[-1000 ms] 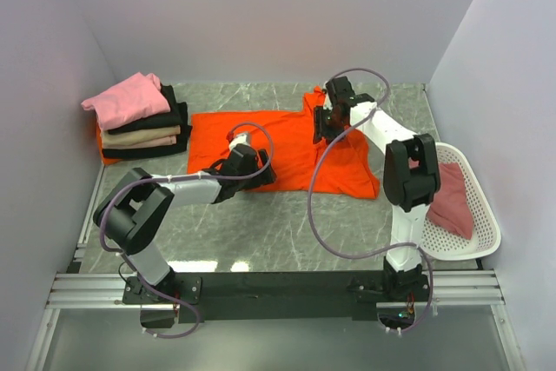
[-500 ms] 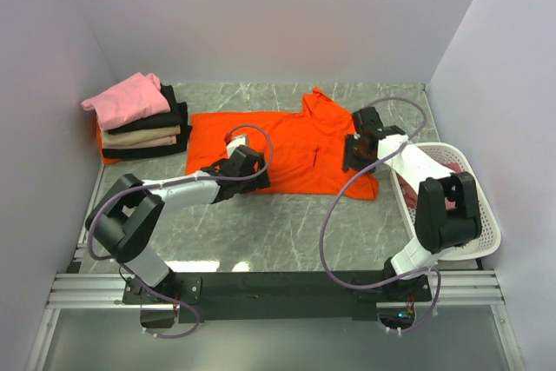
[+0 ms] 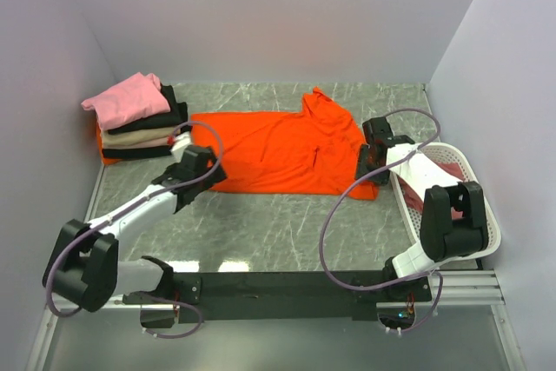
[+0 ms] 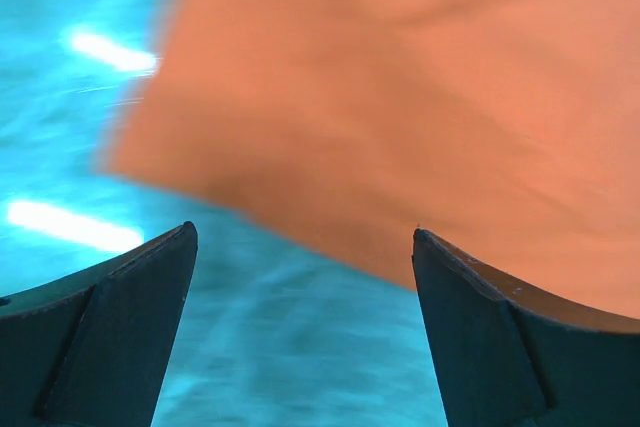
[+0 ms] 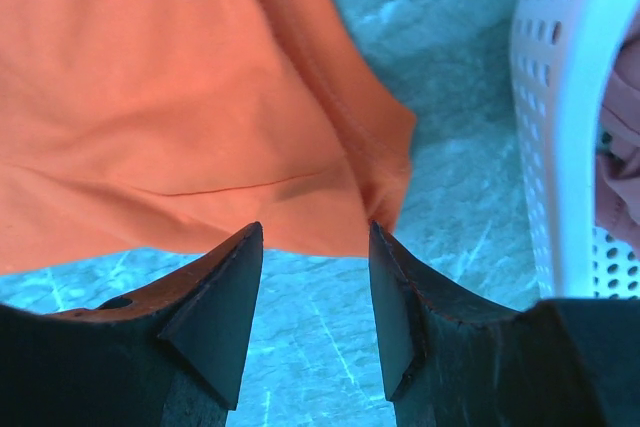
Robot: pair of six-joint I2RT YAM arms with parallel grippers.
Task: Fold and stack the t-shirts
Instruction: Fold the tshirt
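A large orange t-shirt (image 3: 278, 149) lies spread flat mid-table. My left gripper (image 3: 201, 171) hovers at its near-left corner, open wide; in the left wrist view the orange t-shirt's (image 4: 420, 97) edge lies just beyond the left gripper (image 4: 305, 237), with nothing between the fingers. My right gripper (image 3: 365, 169) is open at the near-right corner; in the right wrist view that corner of the orange t-shirt (image 5: 200, 97) sits just past the right gripper (image 5: 315, 232), not pinched. A stack of folded t-shirts (image 3: 143, 132), with a pink one (image 3: 126, 100) on top, stands at the far left.
A white lattice basket (image 3: 486, 228) stands at the table's right edge with a dusty rose-red shirt (image 3: 439, 175) inside. Its wall (image 5: 560, 97) is close on the right of my right gripper. Walls enclose the table on three sides.
My left gripper slid left along the shirt's near edge to its left corner and opened wider. My right gripper came from the collar area toward the near-right corner. The shirt lies flatter.
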